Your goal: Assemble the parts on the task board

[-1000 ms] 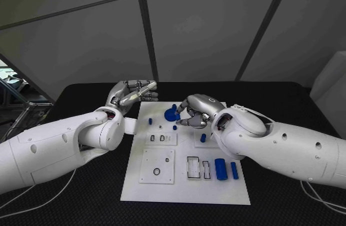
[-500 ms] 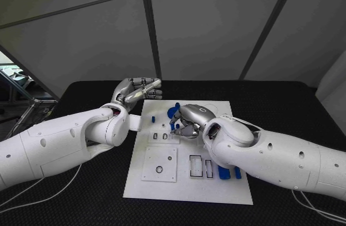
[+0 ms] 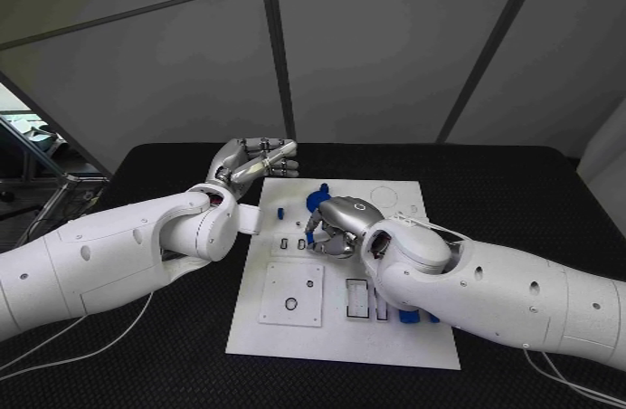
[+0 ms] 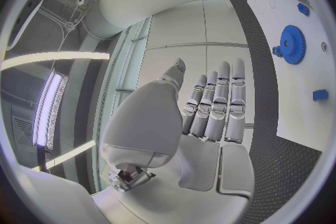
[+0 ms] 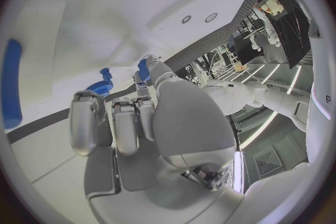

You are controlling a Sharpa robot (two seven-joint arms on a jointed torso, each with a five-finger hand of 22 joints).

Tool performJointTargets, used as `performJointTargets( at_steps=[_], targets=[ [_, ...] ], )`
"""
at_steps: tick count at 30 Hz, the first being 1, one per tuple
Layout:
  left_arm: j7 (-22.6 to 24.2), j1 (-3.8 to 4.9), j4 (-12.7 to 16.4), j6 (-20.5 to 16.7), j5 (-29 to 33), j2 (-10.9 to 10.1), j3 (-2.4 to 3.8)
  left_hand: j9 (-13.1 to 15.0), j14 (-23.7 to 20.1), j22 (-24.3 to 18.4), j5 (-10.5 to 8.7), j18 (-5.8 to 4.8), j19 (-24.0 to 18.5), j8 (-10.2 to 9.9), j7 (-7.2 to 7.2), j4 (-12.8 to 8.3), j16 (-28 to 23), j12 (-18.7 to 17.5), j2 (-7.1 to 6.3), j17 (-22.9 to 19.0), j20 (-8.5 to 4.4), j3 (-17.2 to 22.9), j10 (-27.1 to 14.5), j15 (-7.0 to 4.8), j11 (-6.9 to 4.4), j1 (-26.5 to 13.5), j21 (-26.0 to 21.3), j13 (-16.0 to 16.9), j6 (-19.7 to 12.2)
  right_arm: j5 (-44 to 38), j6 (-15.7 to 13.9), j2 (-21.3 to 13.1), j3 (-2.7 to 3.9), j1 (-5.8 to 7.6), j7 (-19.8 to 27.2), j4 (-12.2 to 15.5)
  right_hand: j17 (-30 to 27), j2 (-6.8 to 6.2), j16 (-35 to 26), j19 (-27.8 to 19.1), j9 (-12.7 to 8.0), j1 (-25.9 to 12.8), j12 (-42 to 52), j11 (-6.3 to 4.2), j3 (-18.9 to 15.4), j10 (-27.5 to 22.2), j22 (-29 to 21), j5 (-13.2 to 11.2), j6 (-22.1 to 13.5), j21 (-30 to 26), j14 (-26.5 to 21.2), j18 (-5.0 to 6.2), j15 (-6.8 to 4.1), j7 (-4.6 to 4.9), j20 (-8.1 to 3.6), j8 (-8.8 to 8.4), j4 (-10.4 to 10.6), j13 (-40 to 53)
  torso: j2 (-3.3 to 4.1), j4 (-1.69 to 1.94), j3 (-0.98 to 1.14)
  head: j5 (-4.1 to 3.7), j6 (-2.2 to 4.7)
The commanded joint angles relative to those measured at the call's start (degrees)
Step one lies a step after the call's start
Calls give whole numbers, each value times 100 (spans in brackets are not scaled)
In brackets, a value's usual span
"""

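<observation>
1. Here the right hand [image 3: 342, 226] hangs over the upper middle of the white task board [image 3: 294, 332], palm down, its fingers curled in toward the palm.
2. A small blue part [image 5: 143, 69] shows at the tip of its thumb in the right wrist view; the head view shows a blue piece [image 3: 309, 237] at the fingertips on that hand's inner side. The hand appears to pinch it, though the contact itself is partly hidden.
3. Just beyond the right hand's knuckles, toward the far edge of the board, stands the blue gear [image 3: 317, 197]; the right wrist view shows it [image 5: 102, 85] close past the curled fingers.
4. A small blue peg [image 3: 277, 214] stands on the board between the two hands, nearer the left one.
5. Under the right forearm, near the wrist, blue blocks [image 3: 415, 316] lie on the board's near right part, partly covered by the arm.
6. The left hand [image 3: 251, 163] is raised beside the far left corner of the board, off its edge, above the black table [image 3: 156, 169]. Its fingers lie straight and close together, and nothing is in it.
7. In the left wrist view the gear [image 4: 292, 44] lies out past that hand's fingertips [image 4: 230, 70], well apart from them, with another small blue part [image 4: 320, 94] on the board's edge beside it.
</observation>
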Motion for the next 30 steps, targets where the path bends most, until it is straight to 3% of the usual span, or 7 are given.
performJointTargets(
  at_steps=[1,6,14,30],
  targets=[
    [10,12,1,69,-28,14,6,-2,-23,8,-20,-44,-48,-31,44,-39,-24,-33,29,9,-9,10,-1,28,29,17,23,-1,1,-148,177,29,-1,7,8,-17,1510,-32,31,-8,77,-21,-20,-2,38,109,351,25,29,9,596,-9,-28,-28,-42,2,-13,875,0,3,2,19,-7],
    [10,13,-1,70,-28,18,6,-2,-23,8,-20,-44,-48,-31,44,-39,-24,-33,29,9,-9,10,-1,28,29,17,23,-1,1,-158,257,67,-10,4,22,-72,1510,-49,31,-8,80,-48,-22,2,45,107,352,-4,25,9,596,-9,-24,-24,-39,-1,-4,873,-1,-3,2,13,-8],
    [11,13,1,74,-28,13,6,-2,-26,10,-20,-44,-52,-33,44,-42,-27,-35,32,11,-8,12,-3,28,30,17,26,-1,1,-203,307,104,-106,2,27,-146,1510,-74,31,-20,81,-87,-45,9,51,89,333,-29,9,-2,596,-5,-19,-16,-34,-12,8,851,-1,3,-1,28,-18],
    [-1,15,0,79,-28,-13,6,-3,-30,13,-21,-44,-59,-38,49,-40,-33,-40,37,16,-6,12,-7,31,33,7,30,-1,-1,-272,334,86,-124,2,-20,-180,1510,-170,31,-44,74,-97,-78,36,98,58,299,-71,-77,-25,596,2,2,19,-17,-63,-32,822,-5,-1,5,59,-32]
  ],
)
